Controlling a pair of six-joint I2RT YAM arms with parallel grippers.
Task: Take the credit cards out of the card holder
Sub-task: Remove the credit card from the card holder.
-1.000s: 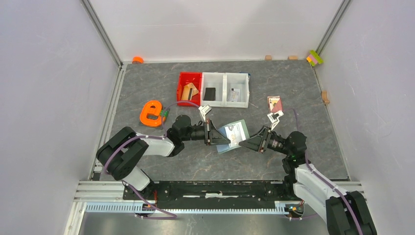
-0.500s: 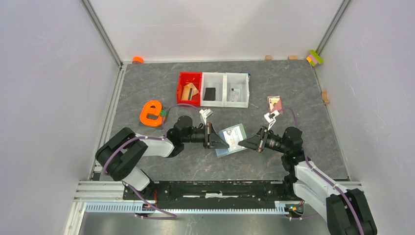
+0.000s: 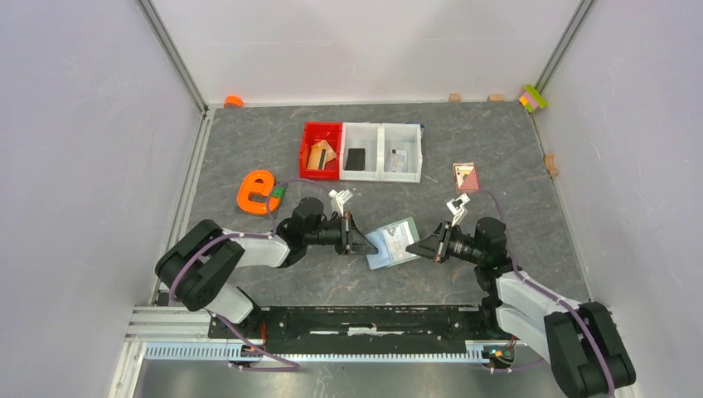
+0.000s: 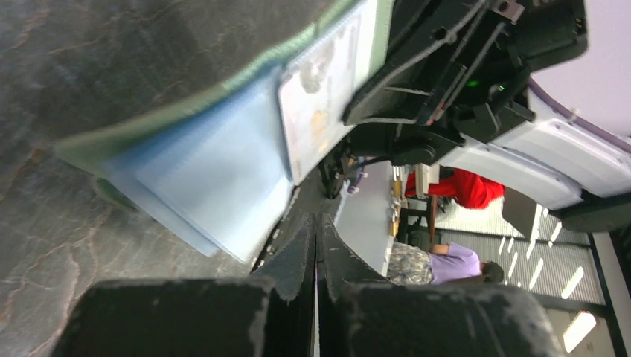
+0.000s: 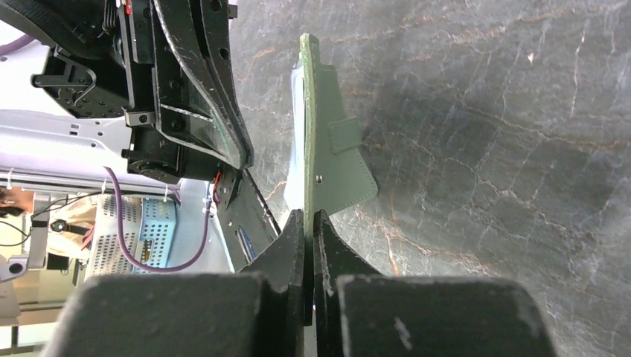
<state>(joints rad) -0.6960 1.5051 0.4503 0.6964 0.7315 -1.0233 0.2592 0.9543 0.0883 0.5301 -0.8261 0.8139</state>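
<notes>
Robotics lab, enclosed test cell: white panel walls on aluminium posts; grey marbled mat; 2 robot arms bolted to rail at 6 o'clock; 3 parts bins at 12 o'clock.

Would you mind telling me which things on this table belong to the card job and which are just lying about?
Job: card holder; white card tucked in it; tan card in the red bin; grey card in the white bins.
Lying about: orange letter; pink square; coloured blocks; wooden blocks.
</notes>
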